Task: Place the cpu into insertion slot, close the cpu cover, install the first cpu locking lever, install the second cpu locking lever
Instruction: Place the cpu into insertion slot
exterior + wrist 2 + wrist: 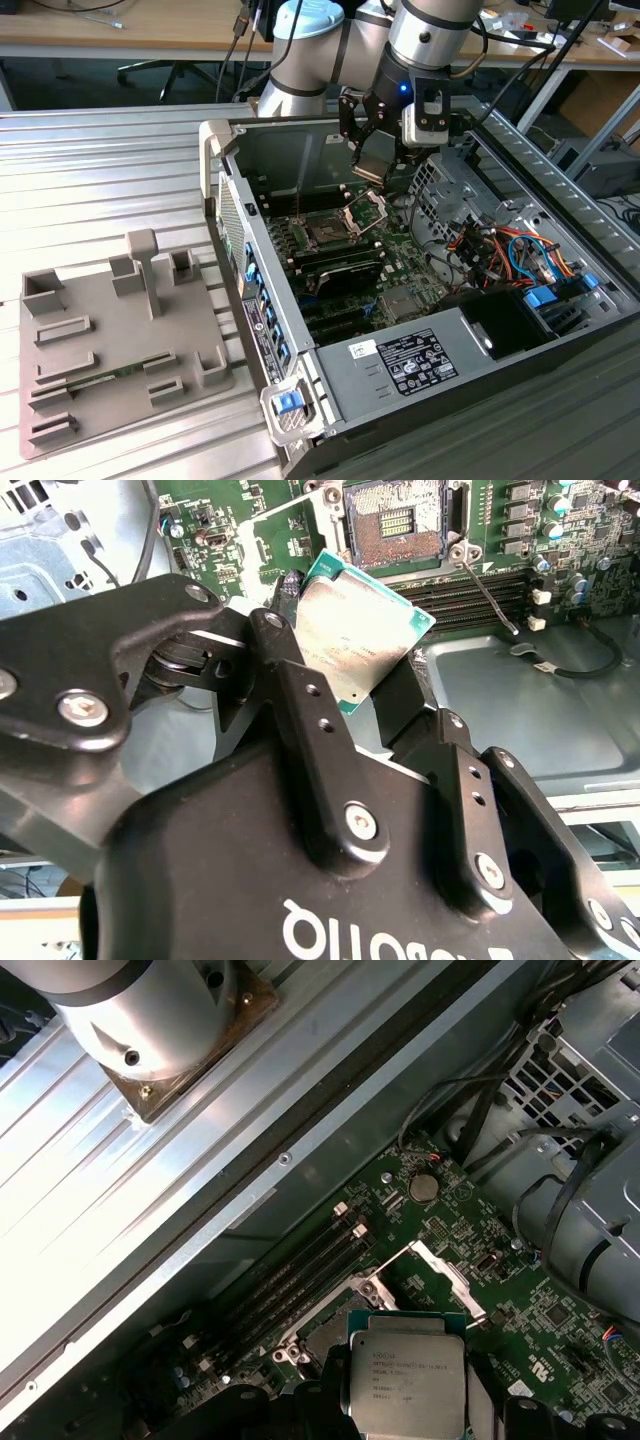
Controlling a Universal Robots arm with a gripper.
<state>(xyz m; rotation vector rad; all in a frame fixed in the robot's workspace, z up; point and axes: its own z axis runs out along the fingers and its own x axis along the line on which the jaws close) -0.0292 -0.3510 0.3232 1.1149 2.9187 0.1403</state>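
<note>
My gripper point(372, 160) is shut on the cpu point(352, 640), a flat square chip gripped by two opposite edges. The cpu's silvery top point(405, 1375) shows in the first wrist view and its tan underside in the second wrist view. It hangs tilted, above and slightly behind the insertion slot point(327, 232), whose bare contact field point(395, 520) lies exposed on the green motherboard. The cpu cover point(445, 1270) stands swung up and open beside the slot point(367, 208). A thin locking lever point(487, 595) sticks out, released, beside the socket.
The open computer case point(300, 350) lies on a ribbed metal table. Memory slots point(300, 1270), orange and blue cables point(505, 250) and a power supply point(420, 360) surround the socket. A grey fixture plate point(110, 340) sits on the exterior view's left.
</note>
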